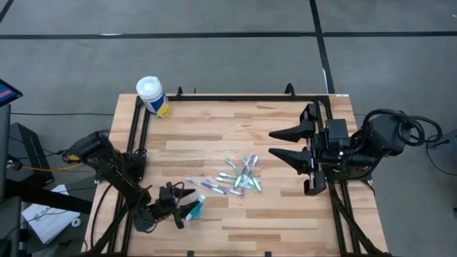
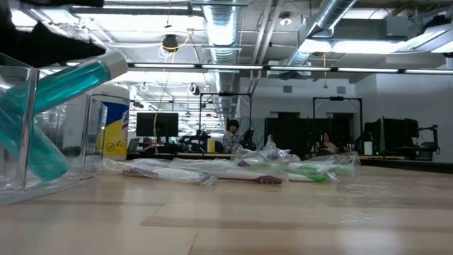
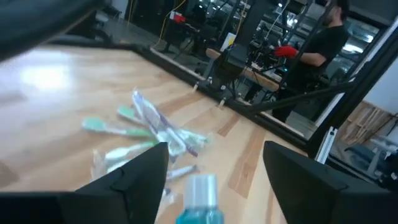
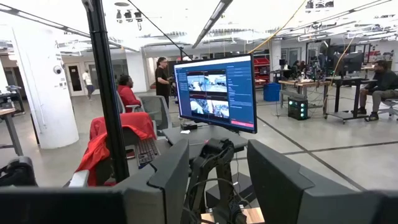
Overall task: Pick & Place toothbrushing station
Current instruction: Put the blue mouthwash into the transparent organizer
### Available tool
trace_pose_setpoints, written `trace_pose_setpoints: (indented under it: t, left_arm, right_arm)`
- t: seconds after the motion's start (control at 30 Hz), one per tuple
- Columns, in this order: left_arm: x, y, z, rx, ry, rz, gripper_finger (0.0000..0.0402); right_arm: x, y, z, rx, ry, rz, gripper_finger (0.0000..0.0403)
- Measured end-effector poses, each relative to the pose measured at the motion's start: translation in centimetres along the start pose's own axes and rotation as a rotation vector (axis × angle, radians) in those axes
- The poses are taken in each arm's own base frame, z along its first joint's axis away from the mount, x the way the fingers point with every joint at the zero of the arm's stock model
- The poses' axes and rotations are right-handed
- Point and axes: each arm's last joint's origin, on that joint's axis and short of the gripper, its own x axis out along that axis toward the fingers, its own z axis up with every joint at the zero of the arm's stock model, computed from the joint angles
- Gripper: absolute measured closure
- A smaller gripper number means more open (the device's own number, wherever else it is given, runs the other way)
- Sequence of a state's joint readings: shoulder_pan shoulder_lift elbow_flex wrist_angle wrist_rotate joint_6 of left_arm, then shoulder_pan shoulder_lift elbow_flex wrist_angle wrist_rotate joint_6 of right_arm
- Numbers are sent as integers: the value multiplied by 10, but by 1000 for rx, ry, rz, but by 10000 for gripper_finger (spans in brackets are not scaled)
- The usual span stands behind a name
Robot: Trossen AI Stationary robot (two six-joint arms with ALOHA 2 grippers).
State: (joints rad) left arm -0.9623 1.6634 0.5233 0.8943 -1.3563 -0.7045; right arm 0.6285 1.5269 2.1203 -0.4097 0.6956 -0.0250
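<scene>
A teal tube with a white cap (image 2: 60,88) leans tilted inside the see-through holder (image 2: 25,142), which stands on the table near its front left; the tube's lower end rests in the holder. My left gripper (image 1: 184,207) is open and level. Its fingers stand on either side of the tube's cap (image 3: 200,186) without touching it. A loose heap of wrapped green, purple and white toothbrushes (image 1: 240,175) lies flat mid-table, also seen as toothbrushes (image 3: 149,127). My right gripper (image 1: 273,143) is held high over the table's right side, open and holding nothing.
A big white-lidded canister with a yellow label (image 1: 153,96) stands at the far left corner. Black frame rails (image 1: 136,128) run along the table's edges. Bare wood lies between the toothbrush heap and the near edge. People sit and stand in the room beyond.
</scene>
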Motion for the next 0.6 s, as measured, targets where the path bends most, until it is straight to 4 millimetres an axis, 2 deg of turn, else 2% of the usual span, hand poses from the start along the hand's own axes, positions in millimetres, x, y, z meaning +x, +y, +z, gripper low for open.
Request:
trace_pose_setpoints:
  t: [0.1,0.2,0.37,0.43,0.6]
  left_arm:
    - [-1,-4,16,74,-6,-14,170]
    - [8,-6,28,133,22,-65,189]
    - [43,12,34,140,171,-91,220]
    - [55,19,38,146,213,-92,253]
    - [77,31,52,159,282,-128,378]
  right_arm:
    - [0,0,0,0,0,0,250]
    - [2,2,-1,6,-7,6,252]
    - [11,10,-5,-6,-29,38,250]
    - [11,11,-6,-12,-26,40,250]
    - [10,10,-5,-7,-27,41,258]
